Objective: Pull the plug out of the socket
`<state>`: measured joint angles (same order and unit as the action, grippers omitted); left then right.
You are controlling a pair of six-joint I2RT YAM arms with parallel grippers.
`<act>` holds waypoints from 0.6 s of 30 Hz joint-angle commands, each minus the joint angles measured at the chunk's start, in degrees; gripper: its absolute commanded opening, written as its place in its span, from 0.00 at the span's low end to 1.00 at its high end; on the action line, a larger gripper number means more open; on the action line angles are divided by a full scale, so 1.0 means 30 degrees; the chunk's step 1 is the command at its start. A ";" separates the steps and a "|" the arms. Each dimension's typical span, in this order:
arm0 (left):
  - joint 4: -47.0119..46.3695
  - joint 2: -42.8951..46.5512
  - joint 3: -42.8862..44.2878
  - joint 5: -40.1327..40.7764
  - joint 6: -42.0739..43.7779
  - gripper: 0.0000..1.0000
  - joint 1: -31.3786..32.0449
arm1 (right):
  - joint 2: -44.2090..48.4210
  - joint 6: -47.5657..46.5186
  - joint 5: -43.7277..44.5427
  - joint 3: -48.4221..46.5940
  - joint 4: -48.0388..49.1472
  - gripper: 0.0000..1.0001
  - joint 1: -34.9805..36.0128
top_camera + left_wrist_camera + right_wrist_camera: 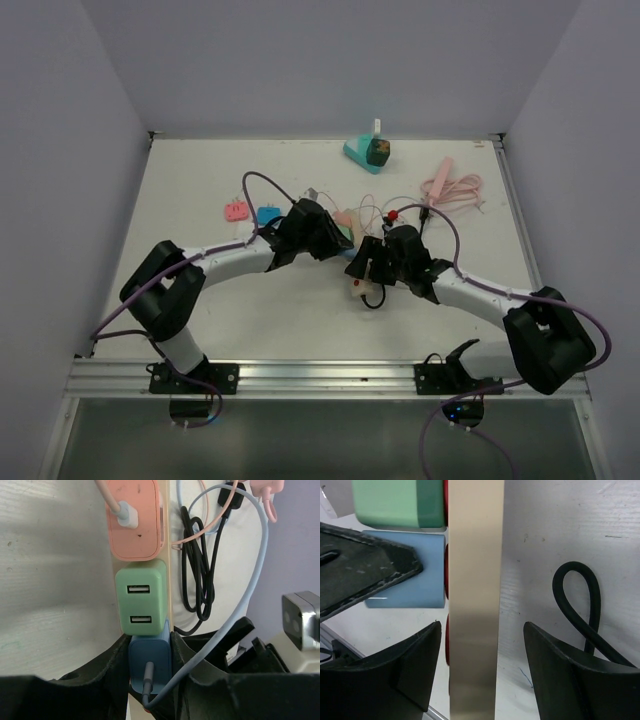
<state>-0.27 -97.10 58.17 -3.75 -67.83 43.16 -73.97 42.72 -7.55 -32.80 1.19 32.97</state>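
A beige power strip [475, 605] lies on the table with three adapters plugged in a row: pink [135, 520], green [141, 602] and blue [150, 655]. The blue plug has a grey cable coming out of it. My left gripper [150, 665] is shut on the blue plug, one finger on each side; it also shows in the top view [332, 238]. My right gripper [482, 650] is open and straddles the strip's end with gaps on both sides; it also shows in the top view [363, 268]. The blue plug [415, 570] still sits against the strip.
A coiled black cable [197, 570] lies right of the strip, with a loop of it [580, 605] beside my right finger. A teal device [366, 152] and a pink cable [450, 185] lie at the back. Loose pink [235, 211] and blue [268, 214] adapters lie at the left.
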 commanded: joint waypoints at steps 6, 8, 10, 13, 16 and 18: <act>-0.2955 0.1662 -0.0288 -0.1065 0.0843 0.00 0.0116 | -0.1328 0.0760 -0.1203 -0.0699 0.3177 0.32 -0.0063; -0.3306 0.1896 -0.0669 -0.1007 0.0611 0.00 0.0117 | -0.1386 0.0847 -0.1233 -0.0728 0.3352 0.18 -0.0063; -0.3366 0.1985 -0.0816 -0.1035 0.0376 0.00 0.0116 | -0.1299 0.0935 -0.1204 -0.0583 0.3528 0.00 -0.0063; -0.3657 0.2044 -0.0963 -0.1181 -0.0063 0.15 0.0145 | -0.1036 0.1199 -0.1145 -0.0378 0.3878 0.00 -0.0034; -0.3689 0.1928 -0.0905 -0.1212 -0.0123 0.27 0.0204 | -0.0626 0.1638 -0.1029 -0.0172 0.4173 0.00 -0.0033; -0.3543 0.1840 -0.0759 -0.1211 -0.0065 0.31 0.0263 | -0.0363 0.1697 -0.0911 -0.0171 0.4115 0.00 -0.0033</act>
<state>-4.82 -94.78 55.35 -4.05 -66.83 43.09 -77.80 46.04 -11.07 -32.75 7.42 32.97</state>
